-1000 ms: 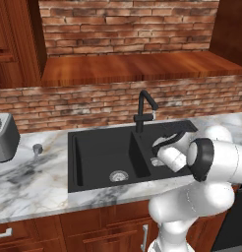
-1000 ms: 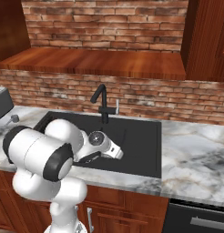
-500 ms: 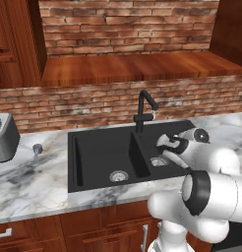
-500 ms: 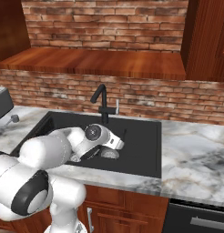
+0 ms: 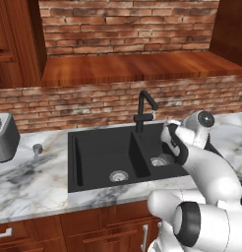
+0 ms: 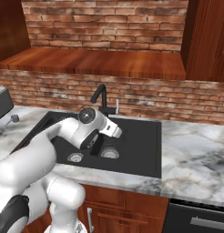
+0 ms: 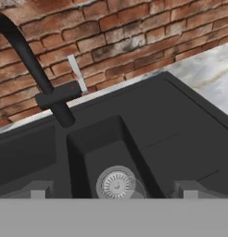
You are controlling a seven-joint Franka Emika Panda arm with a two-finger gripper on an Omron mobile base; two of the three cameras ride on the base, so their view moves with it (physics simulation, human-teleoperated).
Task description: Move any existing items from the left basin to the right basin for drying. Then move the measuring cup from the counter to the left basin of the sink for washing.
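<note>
— Nearest us, our gripper (image 7: 114,192) hangs over the right basin (image 7: 104,157), fingers spread wide, holding nothing.

— And we spot the clear cup (image 5: 165,159) sitting by that drain. Further off, the measuring cup (image 5: 38,148) stands on the counter (image 5: 29,182), beside the toaster (image 5: 4,138).

Toaster (image 5: 4,138) at far left edge, grey, partly cut off by the frame. Red brick wall (image 5: 118,22) behind, with a reddish wooden shelf (image 5: 137,66) running across it and dark wood upper cabinets (image 6: 209,41) at the sides. Wooden cabinet fronts (image 5: 54,231) below with silver handles (image 5: 143,238), and a dark appliance front (image 6: 200,218) at lower right.
</note>
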